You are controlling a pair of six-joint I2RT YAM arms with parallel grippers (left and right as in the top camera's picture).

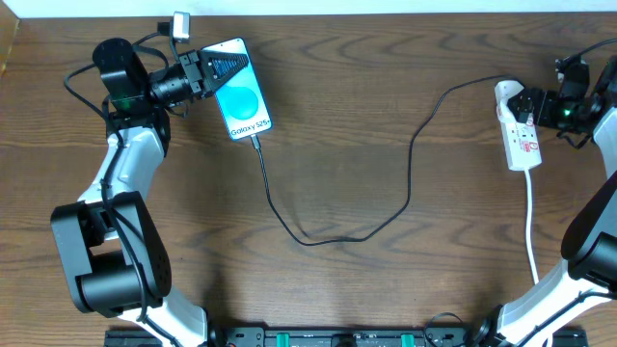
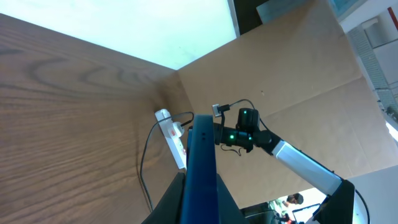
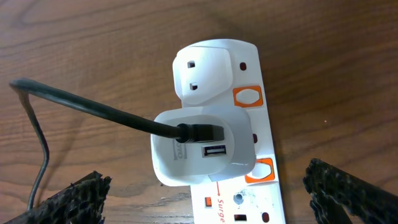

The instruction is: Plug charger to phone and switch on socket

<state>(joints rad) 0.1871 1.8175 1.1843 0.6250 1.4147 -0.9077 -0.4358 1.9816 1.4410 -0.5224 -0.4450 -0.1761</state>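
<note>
The dark wood-grain table (image 1: 366, 289) carries a white power strip (image 1: 527, 149) near its right edge. A thin black charger cable (image 1: 411, 178) loops across the middle to the phone (image 1: 241, 96) at upper left.

phone (image 1: 240, 88) screen: "galaxy s25+"; socket (image 3: 249, 186): "surge", cut off.

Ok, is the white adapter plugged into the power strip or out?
Plugged in. The right wrist view shows the adapter seated on the power strip, with the black cable in one of its USB ports.
</note>
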